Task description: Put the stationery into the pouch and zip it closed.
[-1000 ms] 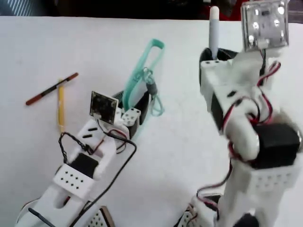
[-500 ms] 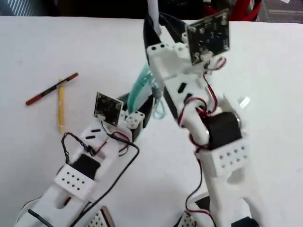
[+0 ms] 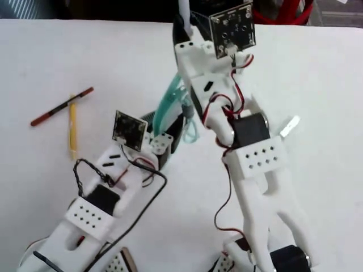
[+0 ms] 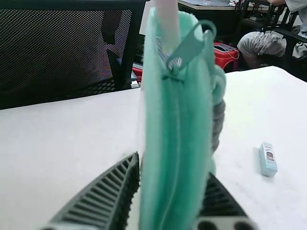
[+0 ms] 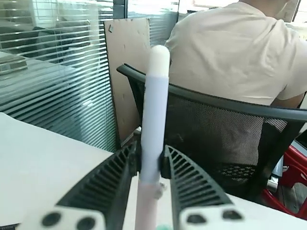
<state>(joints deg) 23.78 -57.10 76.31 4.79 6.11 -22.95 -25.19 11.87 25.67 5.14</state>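
White pen (image 5: 154, 120) pinched by right hand (image 5: 149, 150) has swung across to the teal pouch (image 4: 175, 143).

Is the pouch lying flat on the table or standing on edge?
On edge. The left gripper clamps the green pouch between its jaws, and the high view shows it as a narrow strip.
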